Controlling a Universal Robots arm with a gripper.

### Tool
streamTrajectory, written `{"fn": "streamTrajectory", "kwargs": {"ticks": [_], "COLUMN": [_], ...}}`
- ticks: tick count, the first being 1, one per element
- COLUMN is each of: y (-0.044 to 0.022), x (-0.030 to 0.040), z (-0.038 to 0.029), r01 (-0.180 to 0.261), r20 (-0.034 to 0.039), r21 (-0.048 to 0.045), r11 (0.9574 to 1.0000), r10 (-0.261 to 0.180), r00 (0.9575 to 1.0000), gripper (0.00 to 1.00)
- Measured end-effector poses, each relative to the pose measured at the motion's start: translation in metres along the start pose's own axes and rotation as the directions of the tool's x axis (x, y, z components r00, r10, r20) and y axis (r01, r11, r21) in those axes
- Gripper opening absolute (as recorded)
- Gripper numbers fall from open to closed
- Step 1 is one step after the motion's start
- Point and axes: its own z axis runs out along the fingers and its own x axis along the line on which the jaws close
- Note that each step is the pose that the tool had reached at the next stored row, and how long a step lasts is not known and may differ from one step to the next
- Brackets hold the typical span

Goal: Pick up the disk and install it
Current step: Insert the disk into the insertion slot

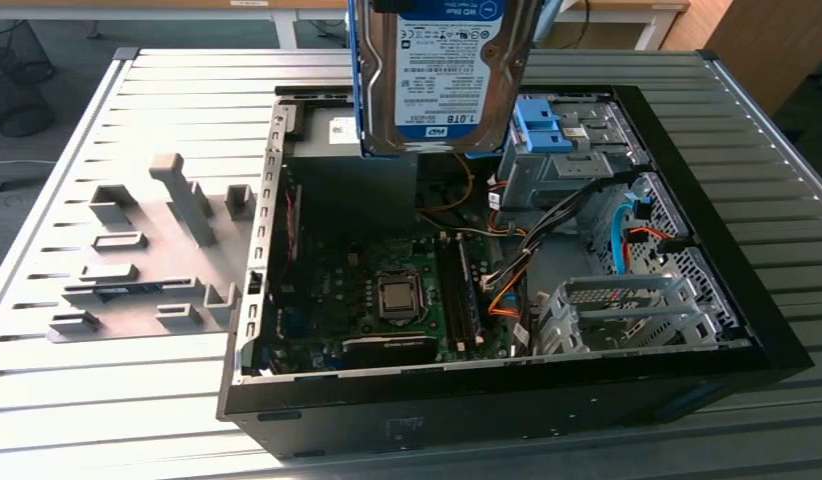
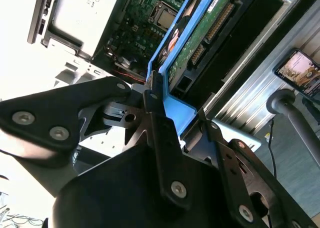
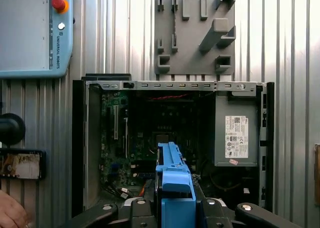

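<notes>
The black fingers [image 2: 159, 133] squeeze the flat silver disk [image 1: 445, 70] with its blue plastic frame. It points long way down from them, high over the open black computer box [image 1: 771, 340].

disk [image 1: 445, 75] top cropped, pendant [image 3: 25, 48] partly cropped

We look down on the disk [image 3: 175, 180] — blue frame edge-on — clamped in our gripper [image 3: 176, 210], open computer case [image 3: 77, 148] below, motherboard [image 3: 120, 138] inside, grey fixture plate [image 3: 195, 33] beside it on the slatted table [image 3: 125, 33], a hand [image 3: 10, 213] nearby
</notes>
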Motion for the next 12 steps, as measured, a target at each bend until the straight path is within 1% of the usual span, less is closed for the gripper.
{"fn": "streamTrajectory", "kwargs": {"ticks": [2, 12], "y": [0.0, 0.0], "x": [0.002, 0.0033], "z": [0.0, 0.0], "r01": [0.0, 0.0], "r20": [-0.0001, 0.0], "r21": [0.0, 0.0], "r11": [1.0, 1.0], "r10": [0.0, 0.0], "r00": [1.0, 1.0], "gripper": [0.37, 0.37]}}
